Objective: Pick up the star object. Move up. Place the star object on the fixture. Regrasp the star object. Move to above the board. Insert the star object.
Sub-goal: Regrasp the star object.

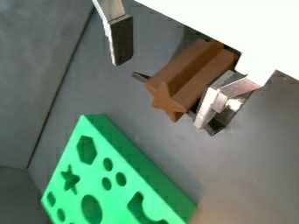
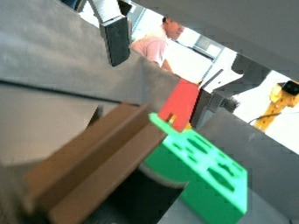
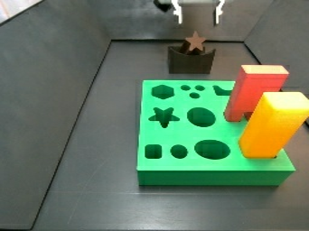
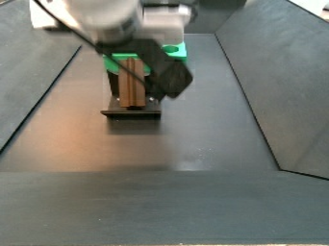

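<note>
The brown star object (image 3: 193,41) lies in the notch of the dark fixture (image 3: 191,60) at the far end of the floor, its star end showing. My gripper (image 3: 200,13) hangs just above it, open, fingers apart and holding nothing. In a wrist view the star object (image 1: 187,79) lies between my fingers (image 1: 119,39), close to one plate and apart from the other. The green board (image 3: 205,131) with its star hole lies nearer, in front of the fixture. In a side view the star object (image 4: 131,86) rests lengthwise on the fixture (image 4: 133,113) under my gripper (image 4: 152,65).
A red block (image 3: 257,90) and a yellow block (image 3: 272,124) stand upright on the board's right side. Dark sloping walls (image 3: 72,81) enclose the floor on both sides. The board also shows in both wrist views (image 1: 111,179) (image 2: 205,171).
</note>
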Robot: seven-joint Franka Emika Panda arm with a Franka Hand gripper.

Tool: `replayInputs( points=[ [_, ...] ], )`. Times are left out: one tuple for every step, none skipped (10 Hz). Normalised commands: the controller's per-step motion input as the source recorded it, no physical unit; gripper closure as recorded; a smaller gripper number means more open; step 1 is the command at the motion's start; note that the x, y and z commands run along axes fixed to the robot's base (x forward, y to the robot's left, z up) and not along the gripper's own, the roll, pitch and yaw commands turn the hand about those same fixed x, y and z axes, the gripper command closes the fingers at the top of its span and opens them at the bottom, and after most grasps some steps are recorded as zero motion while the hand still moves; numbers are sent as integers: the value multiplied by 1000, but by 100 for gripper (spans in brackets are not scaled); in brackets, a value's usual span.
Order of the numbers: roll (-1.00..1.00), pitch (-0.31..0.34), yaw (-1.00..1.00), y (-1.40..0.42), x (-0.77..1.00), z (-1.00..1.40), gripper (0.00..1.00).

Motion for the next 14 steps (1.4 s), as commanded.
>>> replayInputs(
  points=[
    [-10, 55, 72, 13, -38, 524, 0],
    [-7, 73, 54, 16, -32, 334, 0],
    [1000, 80, 20, -836, -140, 750, 0],
    [1000, 80, 18, -813, -126, 655, 0],
    [1000, 67, 17, -646, -122, 475, 0],
    [1000, 60, 16, -490, -113, 275, 0],
    [1000, 58, 15, -384, -91, 146, 0],
    [1000, 57, 15, -150, -35, 48, 0],
    [1000, 59, 14, 1, -12, 16, 0],
    [1000, 58, 14, -18, -3, -3, 0],
    [1000, 55, 14, -27, -5, 0, 0],
    [1000, 51, 15, -22, -21, 18, 0],
    [1000, 47, 15, -23, -24, 16, 0],
    [1000, 40, 16, -22, -17, -1, 0]
  ],
)
